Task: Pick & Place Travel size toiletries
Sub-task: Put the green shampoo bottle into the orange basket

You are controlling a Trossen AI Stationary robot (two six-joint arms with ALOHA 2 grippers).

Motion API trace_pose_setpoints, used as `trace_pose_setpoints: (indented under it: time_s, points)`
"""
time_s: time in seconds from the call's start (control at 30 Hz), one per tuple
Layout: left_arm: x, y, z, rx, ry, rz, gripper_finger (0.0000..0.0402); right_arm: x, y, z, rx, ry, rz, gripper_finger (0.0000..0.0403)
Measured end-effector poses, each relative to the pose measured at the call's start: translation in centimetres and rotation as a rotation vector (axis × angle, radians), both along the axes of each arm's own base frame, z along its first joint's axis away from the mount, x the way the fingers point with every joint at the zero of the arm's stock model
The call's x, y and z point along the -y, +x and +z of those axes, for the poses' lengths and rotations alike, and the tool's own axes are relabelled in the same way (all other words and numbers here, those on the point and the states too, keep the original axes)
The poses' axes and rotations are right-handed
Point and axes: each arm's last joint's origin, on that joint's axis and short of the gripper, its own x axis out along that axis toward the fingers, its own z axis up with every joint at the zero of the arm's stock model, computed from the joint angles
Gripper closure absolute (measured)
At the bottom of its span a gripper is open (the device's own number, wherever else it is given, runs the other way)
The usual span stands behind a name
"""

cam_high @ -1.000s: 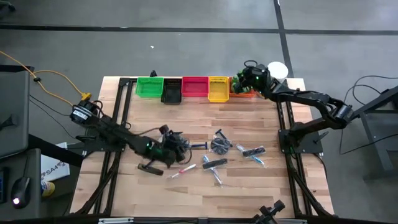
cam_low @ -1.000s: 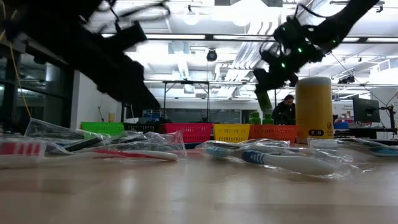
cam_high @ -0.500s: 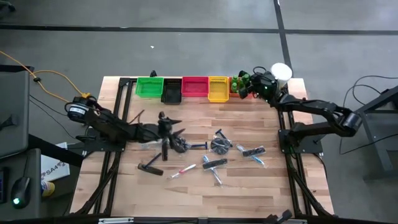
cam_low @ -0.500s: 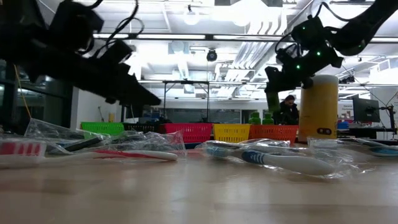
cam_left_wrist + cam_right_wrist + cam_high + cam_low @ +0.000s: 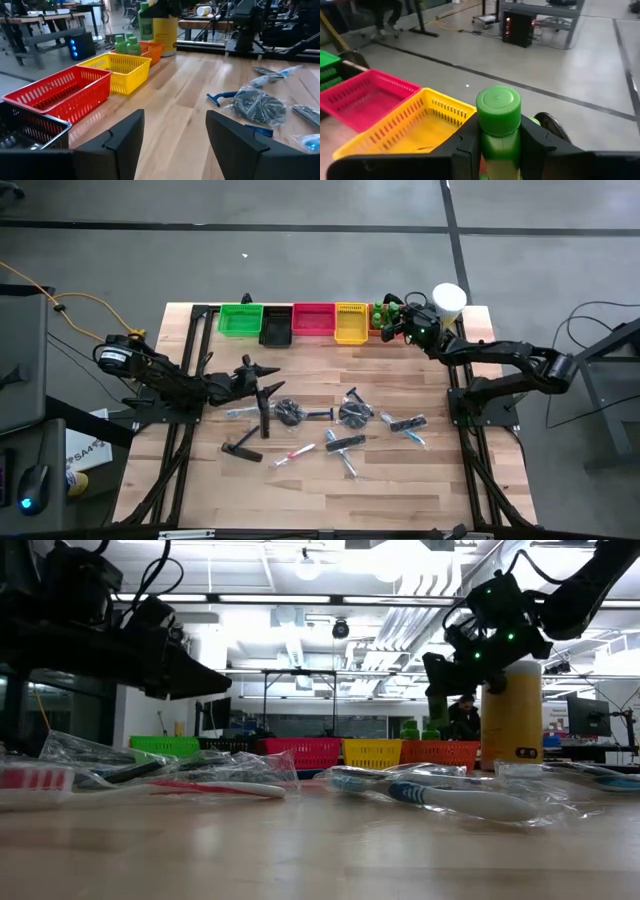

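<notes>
My right claw (image 5: 496, 145) grips a green bottle (image 5: 498, 127) upright above the orange bin (image 5: 388, 329) at the tabletop's (image 5: 310, 490) far right; my left claw (image 5: 175, 137), fingers apart and empty, hangs level left of centre.

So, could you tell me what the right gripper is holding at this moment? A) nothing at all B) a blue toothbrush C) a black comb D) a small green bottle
D: in the right wrist view the right gripper has its fingers closed on either side of a small green bottle with a green cap, held above the far row of bins near the yellow bin.
</notes>
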Motion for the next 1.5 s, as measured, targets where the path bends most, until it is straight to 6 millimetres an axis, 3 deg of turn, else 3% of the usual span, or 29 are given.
trace_pose_setpoints:
  time_s: [0.17, 0.53, 0.9, 1.07, 1.5]
  points:
    - [0.0, 0.0, 0.0, 0.001, 0.003, -0.002, 0.019, 0.5, 0.3, -0.6, 0.0, -0.018, -0.026, 0.0322]
    - [0.0, 0.0, 0.0, -0.005, 0.016, -0.004, 0.019, 0.2, 1.1, 0.4, 0.097, -0.049, -0.051, 0.0322]
    - [0.0, 0.0, 0.0, -0.006, 0.016, -0.006, 0.019, -3.2, 3.5, 0.9, 0.08, -0.057, -0.159, 0.0322]
    - [0.0, 0.0, 0.0, -0.006, 0.017, -0.006, 0.019, -3.7, 4.0, -0.3, 0.054, -0.068, -0.291, 0.0322]
    - [0.0, 0.0, 0.0, -0.005, 0.014, -0.006, 0.019, -0.5, 4.3, -5.0, 0.083, -0.04, -0.442, 0.0318]
